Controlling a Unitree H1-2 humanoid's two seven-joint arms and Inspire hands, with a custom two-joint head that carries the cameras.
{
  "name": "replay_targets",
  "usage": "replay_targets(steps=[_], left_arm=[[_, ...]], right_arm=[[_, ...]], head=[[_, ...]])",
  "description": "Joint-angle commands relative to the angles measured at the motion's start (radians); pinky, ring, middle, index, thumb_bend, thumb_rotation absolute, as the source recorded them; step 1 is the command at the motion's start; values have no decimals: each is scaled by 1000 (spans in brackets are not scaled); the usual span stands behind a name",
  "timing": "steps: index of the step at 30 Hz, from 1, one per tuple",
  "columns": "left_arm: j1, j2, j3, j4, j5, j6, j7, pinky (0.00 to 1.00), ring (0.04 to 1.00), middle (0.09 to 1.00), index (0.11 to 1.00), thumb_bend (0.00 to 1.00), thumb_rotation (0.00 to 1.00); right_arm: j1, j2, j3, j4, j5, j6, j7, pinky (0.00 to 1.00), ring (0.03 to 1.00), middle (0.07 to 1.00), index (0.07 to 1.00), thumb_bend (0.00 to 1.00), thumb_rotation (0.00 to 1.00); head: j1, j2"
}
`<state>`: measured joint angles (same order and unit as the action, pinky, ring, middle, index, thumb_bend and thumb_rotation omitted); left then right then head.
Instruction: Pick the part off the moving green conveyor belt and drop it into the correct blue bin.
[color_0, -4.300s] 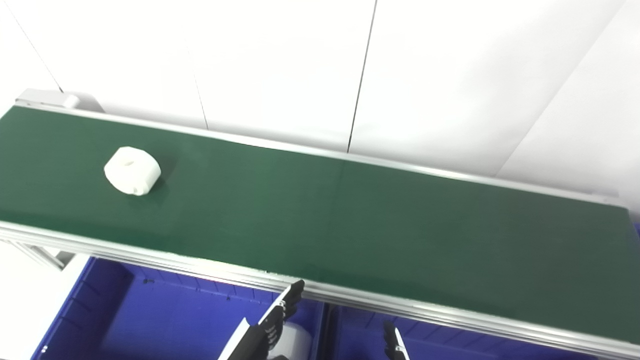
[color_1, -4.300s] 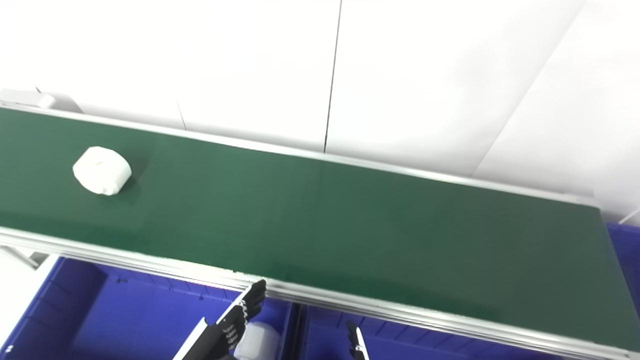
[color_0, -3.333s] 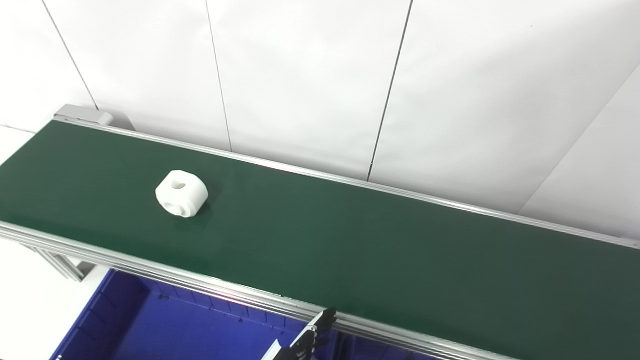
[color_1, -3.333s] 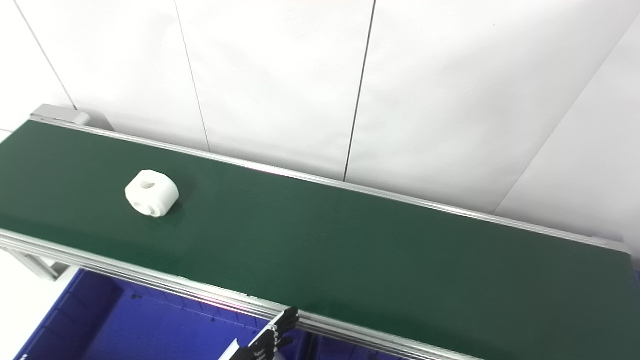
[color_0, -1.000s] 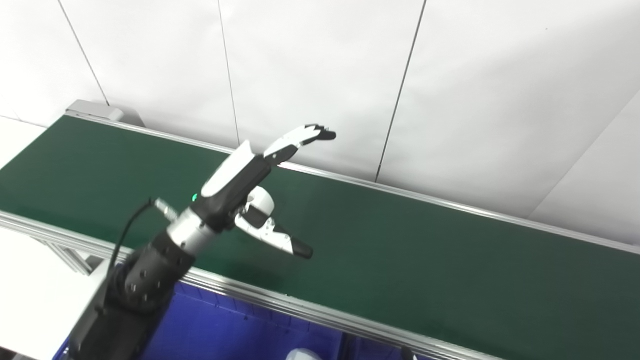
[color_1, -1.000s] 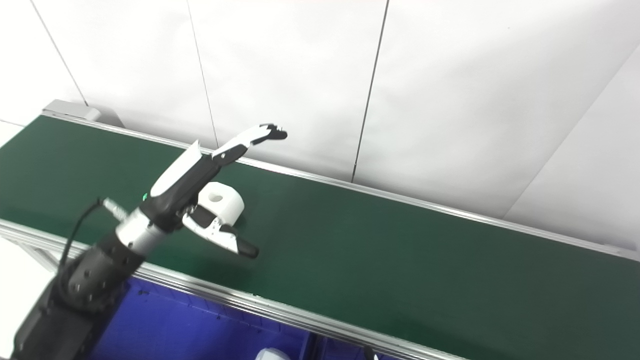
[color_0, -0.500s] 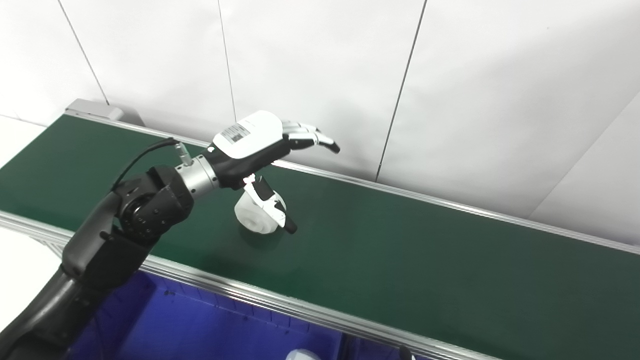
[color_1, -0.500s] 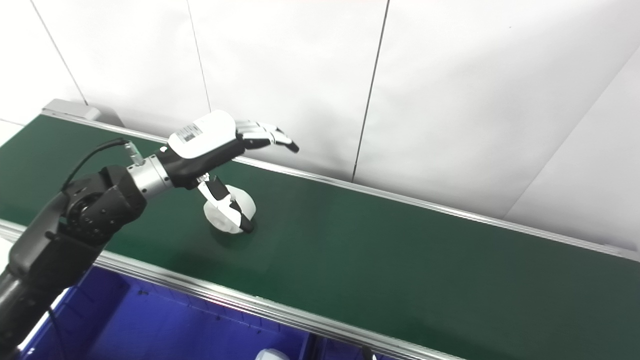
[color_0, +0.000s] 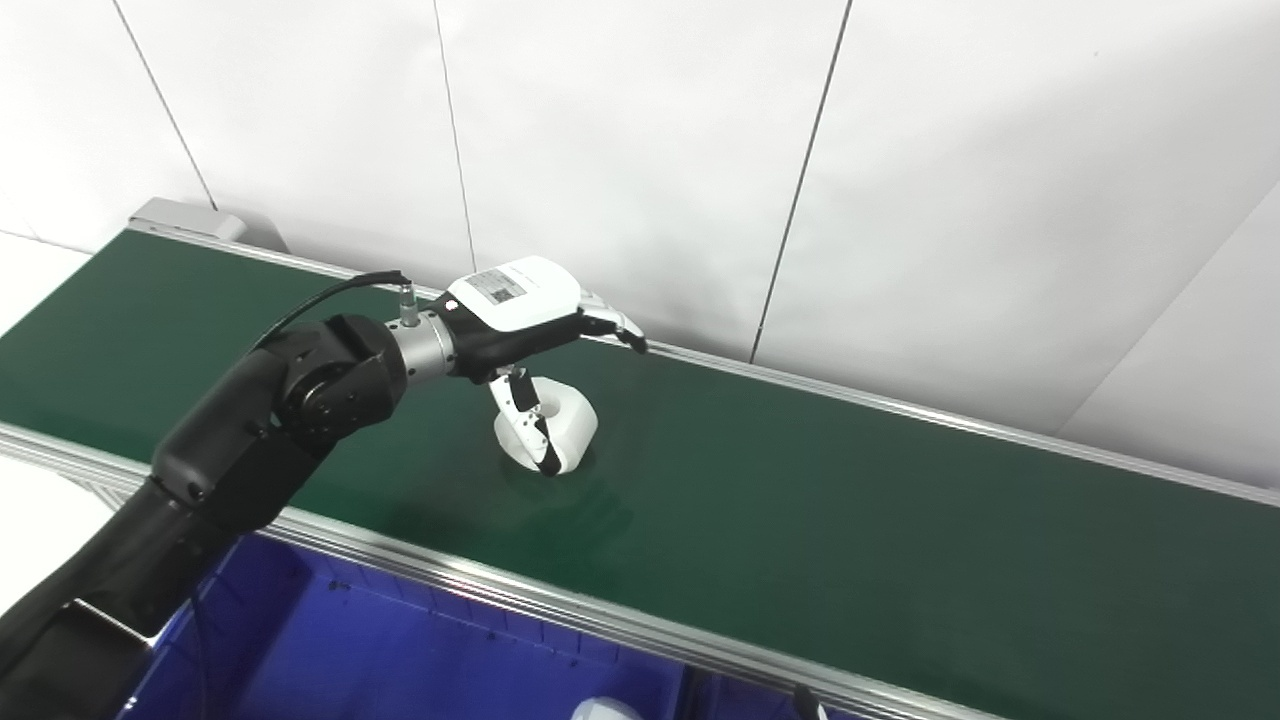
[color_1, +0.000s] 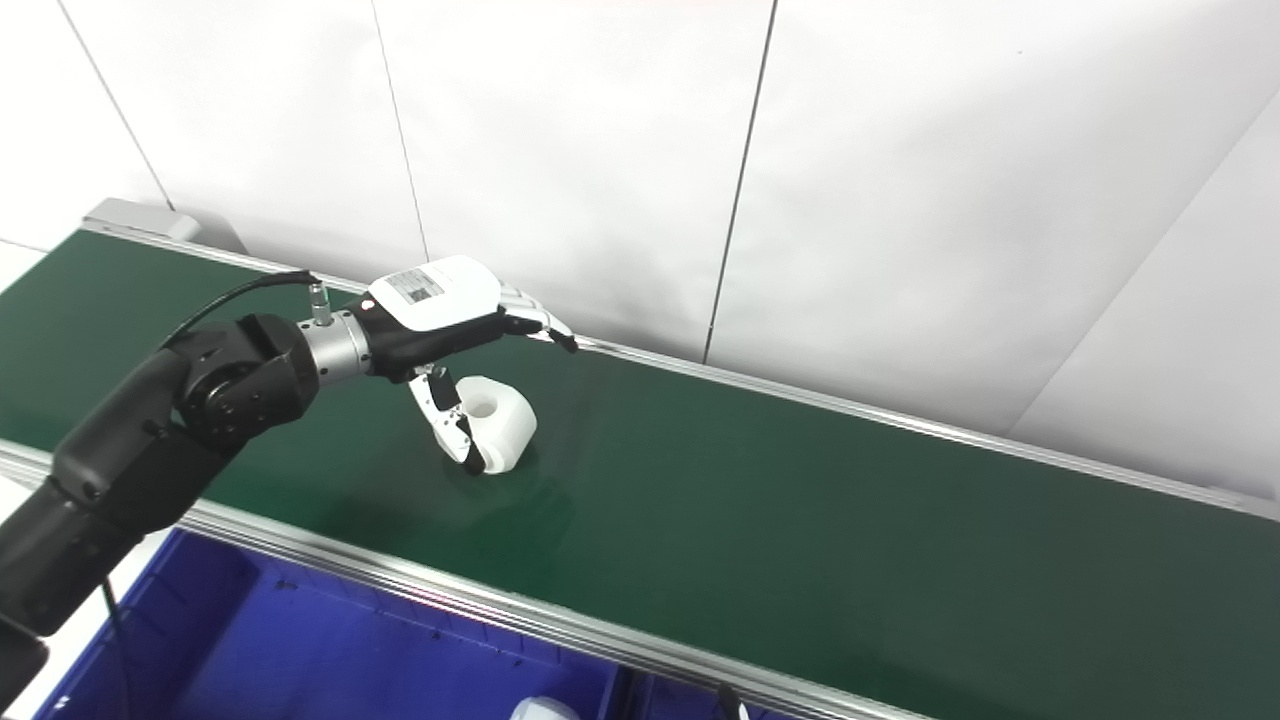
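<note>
A white round part (color_0: 562, 427) with a hole on top lies on the green conveyor belt (color_0: 800, 500), also seen in the right eye view (color_1: 500, 415). My left hand (color_0: 520, 325) hovers palm down over the part's left side, open, fingers stretched toward the back rail, thumb hanging down in front of the part. It does not grip the part. Only a dark fingertip of my right hand (color_0: 803, 697) shows at the bottom edge; its state is hidden.
A blue bin (color_0: 330, 650) sits below the belt's front rail at lower left, with a white part (color_0: 605, 710) at its right end. A second blue bin (color_0: 740, 700) lies just right of it. White wall panels stand behind the belt.
The part has ridden rightward along the belt. My left hand came up from below, turned palm down and lowered over the part, its thumb now in front of it.
</note>
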<state>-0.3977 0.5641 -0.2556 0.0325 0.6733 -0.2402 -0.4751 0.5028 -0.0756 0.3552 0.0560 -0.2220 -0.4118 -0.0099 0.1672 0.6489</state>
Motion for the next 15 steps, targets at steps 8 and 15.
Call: replay_targets(steps=[8, 15], left_arm=[[9, -67, -6, 27, 150, 75, 163, 771, 834, 844, 847, 997, 234], [76, -169, 0, 50, 208, 147, 319, 764, 842, 843, 858, 1000, 181]], right_arm=[[12, 12, 5, -39, -2, -46, 3, 1000, 966, 1000, 1000, 797, 884], [16, 14, 7, -46, -1, -41, 6, 1000, 965, 1000, 1000, 792, 876]], head=[[-15, 8], [-26, 16]])
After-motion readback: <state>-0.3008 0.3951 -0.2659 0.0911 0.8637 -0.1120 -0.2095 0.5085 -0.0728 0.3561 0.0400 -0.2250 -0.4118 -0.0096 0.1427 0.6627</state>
